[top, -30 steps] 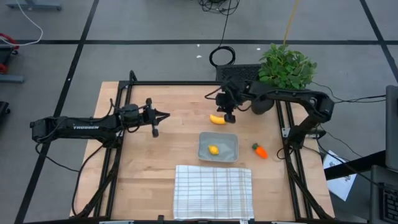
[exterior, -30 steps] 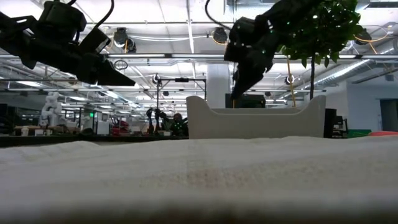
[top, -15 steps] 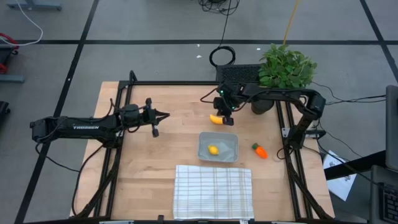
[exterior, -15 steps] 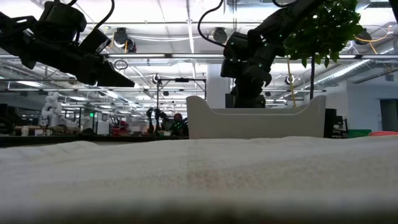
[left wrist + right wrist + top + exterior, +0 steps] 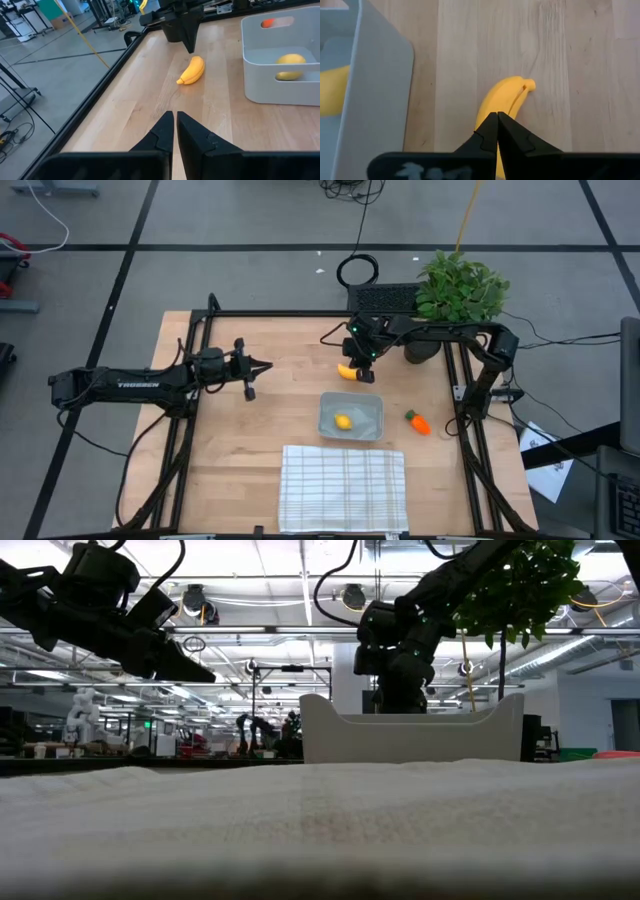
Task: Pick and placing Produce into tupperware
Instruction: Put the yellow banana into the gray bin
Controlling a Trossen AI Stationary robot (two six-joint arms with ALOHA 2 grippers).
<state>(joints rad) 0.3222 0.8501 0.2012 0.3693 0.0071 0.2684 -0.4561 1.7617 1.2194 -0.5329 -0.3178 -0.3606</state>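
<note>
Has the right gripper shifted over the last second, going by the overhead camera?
Yes. The right gripper has moved down and now sits over the banana behind the tupperware.

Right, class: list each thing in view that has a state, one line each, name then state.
Banana: lying on the table, outside the tub.
Lemon: inside the tub.
Carrot: on the table, beside the tub.
Tub: open, no lid, holding only the lemon.
Right gripper: shut, above the banana, holding nothing.
Left gripper: shut, empty, off to the left.
Cloth: spread flat.
</note>
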